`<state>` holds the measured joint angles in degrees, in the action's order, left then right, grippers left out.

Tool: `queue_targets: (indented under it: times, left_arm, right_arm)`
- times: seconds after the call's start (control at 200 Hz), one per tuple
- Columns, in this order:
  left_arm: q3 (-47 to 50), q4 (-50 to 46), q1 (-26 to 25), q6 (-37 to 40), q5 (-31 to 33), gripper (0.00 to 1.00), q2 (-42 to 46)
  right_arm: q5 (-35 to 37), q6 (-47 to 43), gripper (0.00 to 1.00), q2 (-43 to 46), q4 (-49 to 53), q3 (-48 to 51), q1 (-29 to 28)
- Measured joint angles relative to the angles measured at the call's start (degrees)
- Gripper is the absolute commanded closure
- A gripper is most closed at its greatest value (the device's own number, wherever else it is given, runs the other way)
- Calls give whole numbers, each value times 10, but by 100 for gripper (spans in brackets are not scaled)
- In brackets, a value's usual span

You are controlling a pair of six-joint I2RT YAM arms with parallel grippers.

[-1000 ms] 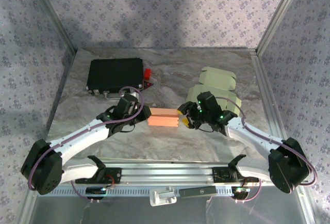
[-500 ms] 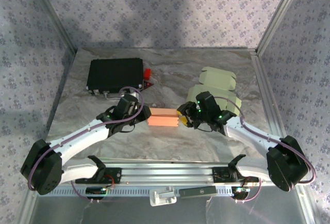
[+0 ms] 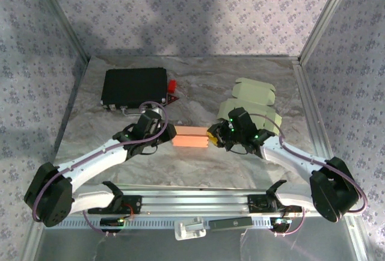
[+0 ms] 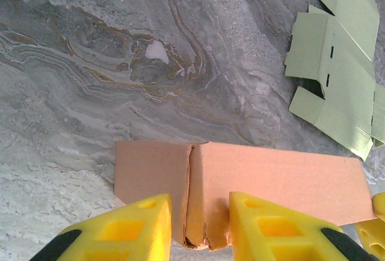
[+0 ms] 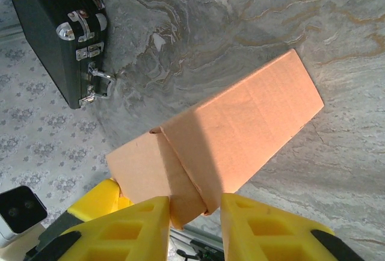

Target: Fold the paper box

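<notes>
The orange paper box (image 3: 190, 136) is held above the marbled table (image 3: 240, 71) between the arms, a long matte cardboard sleeve with loose end flaps, so closing its ends looks like the step in hand. The left gripper (image 4: 200, 216) pinches the left end at the flap seam, while the right gripper (image 5: 194, 213) straddles the right end, pressing or not I cannot tell. Next, one end needs holding firm while the thin, springy flaps get tucked without crushing the walls

My left arm (image 3: 90, 162) and right arm (image 3: 289, 153) bend inward. The left gripper (image 3: 170, 133) and right gripper (image 3: 212, 135) face each other, jaws narrowed, each pinching one end of the box (image 3: 190, 136).
</notes>
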<state>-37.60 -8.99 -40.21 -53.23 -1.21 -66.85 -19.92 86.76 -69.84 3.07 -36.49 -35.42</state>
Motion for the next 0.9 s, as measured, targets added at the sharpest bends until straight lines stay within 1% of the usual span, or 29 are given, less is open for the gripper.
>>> queue_targets:
  times: [0.11, 0.265, 0.4, 0.625, 0.805, 0.899]
  left_arm:
    - [0, -2, 0, 0, 0, 69, 1]
    - [-1, -25, 0, 2, 6, 60, 14]
    - [-2, -46, 1, 6, 8, 57, 36]
    - [-8, -49, 18, 6, -7, 59, 49]
    - [-8, -43, 23, 4, -26, 71, 37]
    - [-5, -38, 23, 0, -34, 74, 32]
  right_arm:
    - [0, 0, 74, -5, -3, 0, 1]
    - [0, 0, 76, -5, -5, 2, 2]
    - [0, 0, 76, -5, -7, 3, 3]
    - [0, 0, 76, -5, -8, 3, 3]
    - [0, 0, 77, -5, -8, 3, 3]
    - [0, 0, 77, -5, -8, 3, 3]
